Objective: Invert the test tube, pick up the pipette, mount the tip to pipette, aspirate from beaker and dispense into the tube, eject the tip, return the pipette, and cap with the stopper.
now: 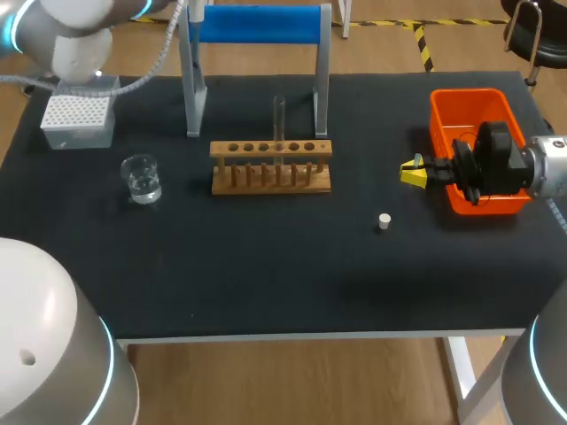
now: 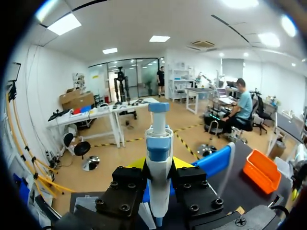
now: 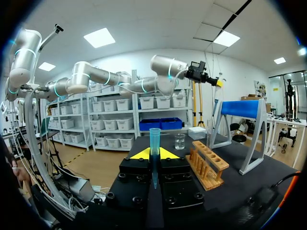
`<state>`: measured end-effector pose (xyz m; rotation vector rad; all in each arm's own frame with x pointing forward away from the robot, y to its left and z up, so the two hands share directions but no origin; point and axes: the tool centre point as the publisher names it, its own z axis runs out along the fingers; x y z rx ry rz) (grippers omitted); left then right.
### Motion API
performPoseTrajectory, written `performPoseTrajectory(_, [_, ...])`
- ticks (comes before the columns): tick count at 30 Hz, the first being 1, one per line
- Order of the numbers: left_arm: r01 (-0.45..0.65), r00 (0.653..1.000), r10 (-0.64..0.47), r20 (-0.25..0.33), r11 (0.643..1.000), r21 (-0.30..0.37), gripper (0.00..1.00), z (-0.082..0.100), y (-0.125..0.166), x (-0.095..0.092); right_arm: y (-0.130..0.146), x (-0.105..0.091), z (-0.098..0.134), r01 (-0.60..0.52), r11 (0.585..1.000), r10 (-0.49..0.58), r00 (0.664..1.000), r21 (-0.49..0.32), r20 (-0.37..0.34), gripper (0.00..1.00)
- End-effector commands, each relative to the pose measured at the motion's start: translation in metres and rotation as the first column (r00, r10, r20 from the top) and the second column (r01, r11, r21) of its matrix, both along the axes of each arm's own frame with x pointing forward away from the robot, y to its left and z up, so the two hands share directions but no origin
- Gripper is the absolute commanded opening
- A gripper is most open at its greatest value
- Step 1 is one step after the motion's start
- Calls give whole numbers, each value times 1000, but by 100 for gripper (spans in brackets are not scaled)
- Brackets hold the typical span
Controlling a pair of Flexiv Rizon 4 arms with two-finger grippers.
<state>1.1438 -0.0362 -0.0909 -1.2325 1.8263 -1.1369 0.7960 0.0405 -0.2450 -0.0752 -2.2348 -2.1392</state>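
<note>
Left hand, out of frame overhead, has its yellow fingertips largely masked by the white-and-blue plastic pipette. Right hand screens part of the orange plastic bin; its translucent blue plastic tip is barely discernible from above.

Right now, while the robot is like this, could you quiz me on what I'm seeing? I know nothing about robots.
1. What is the left gripper shut on?
A) a spoon
B) a pipette
C) a screwdriver

2. True or false: the test tube lies flat on the table beside the wooden rack.

3. Fill in: the right gripper is shut on a small blue pipette ____.

Key:
1. B.
2. False: it stands upright in the rack.
3. tip.
</note>
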Motion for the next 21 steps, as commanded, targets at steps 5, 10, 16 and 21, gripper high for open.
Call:
performPoseTrajectory(5, [389, 915, -396, -74, 916, -98, 0, 14, 0, -29, 0, 0, 0, 1, 1000, -1, 1000, 0, 1, 0])
performPoseTrajectory(10, [516, 845, -528, -83, 847, -129, 0, 22, -7, -59, 0, 0, 0, 1, 1000, -1, 1000, 0, 1, 0])
performPoseTrajectory(16, [642, 745, -663, -67, 741, -196, 0, 31, -16, -90, 0, 0, 0, 1, 1000, -1, 1000, 0, 1, 0])
performPoseTrajectory(21, [733, 644, -762, -58, 638, -237, 0, 36, -25, -116, 0, 0, 0, 1, 1000, -1, 1000, 0, 1, 0])
